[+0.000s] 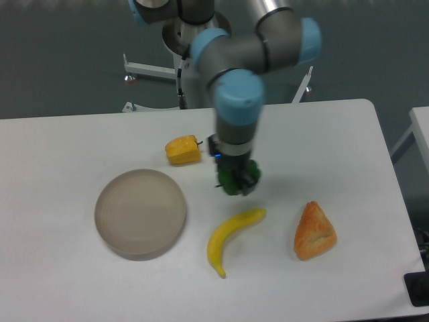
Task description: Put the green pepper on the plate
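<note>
my pincer point(238, 181) points straight down near the middle of the table point(60, 147), clenched around the green pepper point(234, 182), which shows dark and glossy between my fingers. whether the pepper touches the tabletop i cannot tell. the plate point(140, 213) sits well apart toward the left edge, nothing on it. a yellow pepper point(183, 149) lies just beside my wrist, toward the far edge. a banana point(230, 237) curves near the front edge, and an orange wedge-shaped pastry point(314, 231) rests toward the right edge.

Green pepper point(236, 181), beige-grey plate point(140, 212), yellow banana point(230, 236), white table point(67, 147)
</note>
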Robot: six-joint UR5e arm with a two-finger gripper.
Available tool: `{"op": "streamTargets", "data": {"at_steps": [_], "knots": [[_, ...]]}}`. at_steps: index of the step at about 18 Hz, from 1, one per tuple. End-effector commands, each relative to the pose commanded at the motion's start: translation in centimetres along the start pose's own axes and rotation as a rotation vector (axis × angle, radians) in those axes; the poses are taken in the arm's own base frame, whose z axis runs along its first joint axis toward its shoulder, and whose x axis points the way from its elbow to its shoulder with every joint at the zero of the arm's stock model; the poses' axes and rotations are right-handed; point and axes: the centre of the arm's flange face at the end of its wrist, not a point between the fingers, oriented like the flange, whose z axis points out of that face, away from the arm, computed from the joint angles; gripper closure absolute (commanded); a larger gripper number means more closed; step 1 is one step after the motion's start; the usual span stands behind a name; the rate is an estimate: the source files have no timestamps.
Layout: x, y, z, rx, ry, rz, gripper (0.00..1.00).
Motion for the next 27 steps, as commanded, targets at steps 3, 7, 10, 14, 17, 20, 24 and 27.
{"op": "streamTargets", "data": {"at_steps": [3,7,10,14,17,20,24,27], "knots": [[2.4,-3.5,1.2,0.023,0.033,-0.057,0.76],[5.0,-7.3,3.5,0.086,0.124,-0.073,0.72],[5.5,-8.8,5.3,0.102,0.154,-0.102,0.65],[5.4,-11.2,8.1,0.137,0.109,-0.131,0.55],[5.3,-11.5,9.5,0.119,0.113,-0.132,0.0],[5.6,-11.1,9.0,0.119,0.108,-0.134,0.0],[3.8,-8.8,3.0,0.179,0.033,-0.155,0.0],[0.0,-4.1,-0.5,0.209,-0.025,-0.22,0.0]]}}
